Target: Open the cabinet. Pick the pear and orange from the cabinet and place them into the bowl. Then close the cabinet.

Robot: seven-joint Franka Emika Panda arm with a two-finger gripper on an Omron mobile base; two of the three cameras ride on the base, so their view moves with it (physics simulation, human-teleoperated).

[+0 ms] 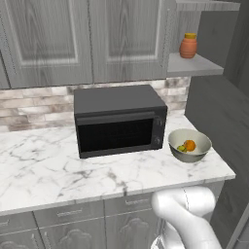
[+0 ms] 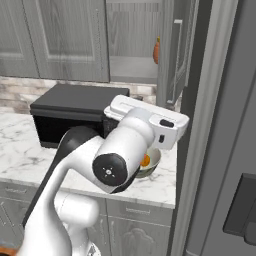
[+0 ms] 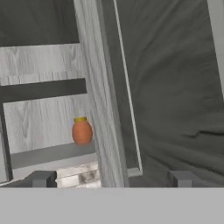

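With orange (image 1: 189,145) & pear (image 1: 182,148) seen in bowl (image 1: 189,145) beside microwave (image 1: 119,119), closing step is judged current: gripper (image 3: 111,178), fingers spread w/ nothing held, is faced at open cabinet (image 3: 166,87) door, to be pushed shut.

Microwave (image 1: 119,119) on the counter (image 1: 44,168), backed against the brick wall (image 1: 34,104); just right of the microwave, also on the counter, the bowl (image 1: 189,145), with the orange (image 1: 189,145) and the pear (image 1: 182,148) side by side inside it, pear to the left; above the microwave, the cabinet (image 1: 73,39); up and right of the microwave, a jar (image 1: 188,45) on the cabinet's inner shelf (image 1: 197,65); base drawers (image 1: 68,214) below the counter, beneath the microwave.
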